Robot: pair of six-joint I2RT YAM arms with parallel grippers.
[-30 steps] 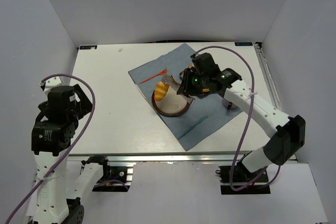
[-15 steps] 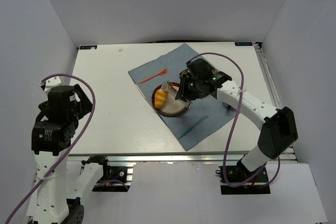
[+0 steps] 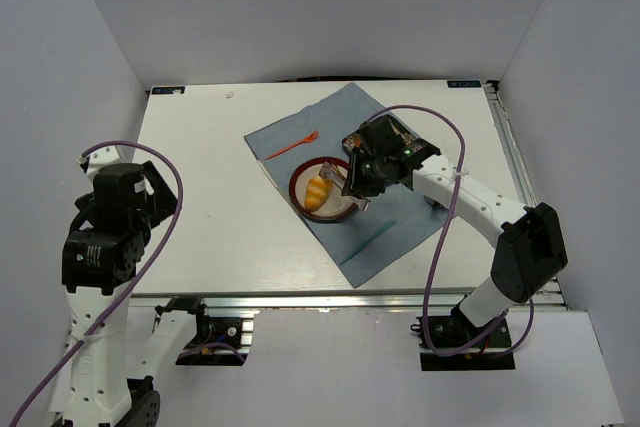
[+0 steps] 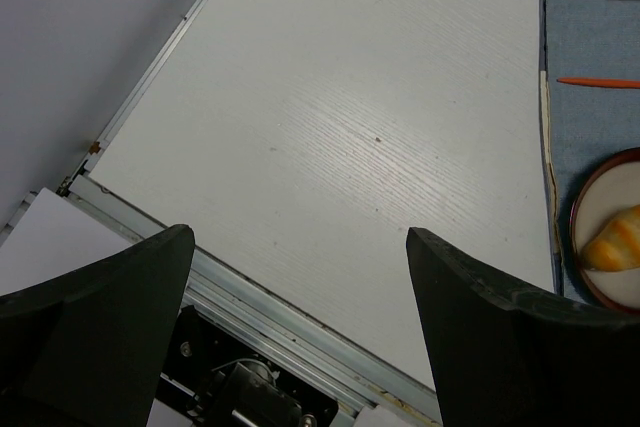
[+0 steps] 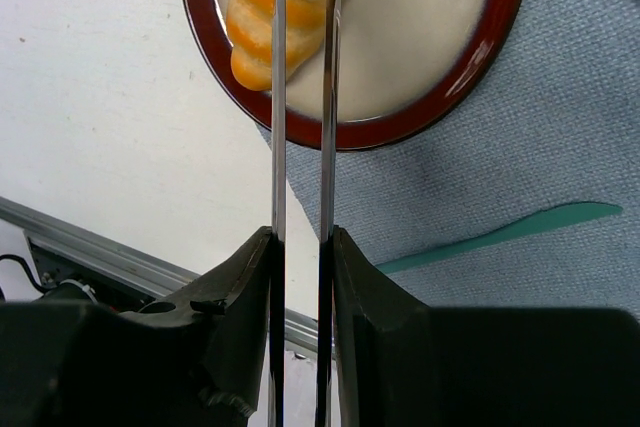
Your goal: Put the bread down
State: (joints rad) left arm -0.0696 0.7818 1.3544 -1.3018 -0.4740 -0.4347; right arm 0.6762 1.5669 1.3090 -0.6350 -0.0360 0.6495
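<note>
The bread, a small golden-yellow croissant (image 3: 318, 192), lies on the red-rimmed plate (image 3: 300, 179), left of its middle. It also shows in the right wrist view (image 5: 252, 22) and the left wrist view (image 4: 615, 241). My right gripper (image 3: 353, 183) is shut on a pair of metal tongs (image 5: 278, 97). The two thin blades reach forward over the croissant, with their tips cut off by the top edge of the right wrist view. I cannot tell whether the blades still pinch it. My left gripper (image 3: 150, 190) is open and empty over the table's left front corner.
The plate stands on a blue cloth (image 3: 400, 217). An orange fork (image 3: 292, 145) lies on the cloth's far left part and a teal utensil (image 3: 368, 241) on its near part. A small dark object (image 3: 437, 202) sits under the right forearm. The table's front rail (image 4: 300, 332) lies below the left gripper.
The right gripper and tongs have moved down and slightly right over the plate. The croissant went from the plate's left rim, held up, to lying on the plate.
</note>
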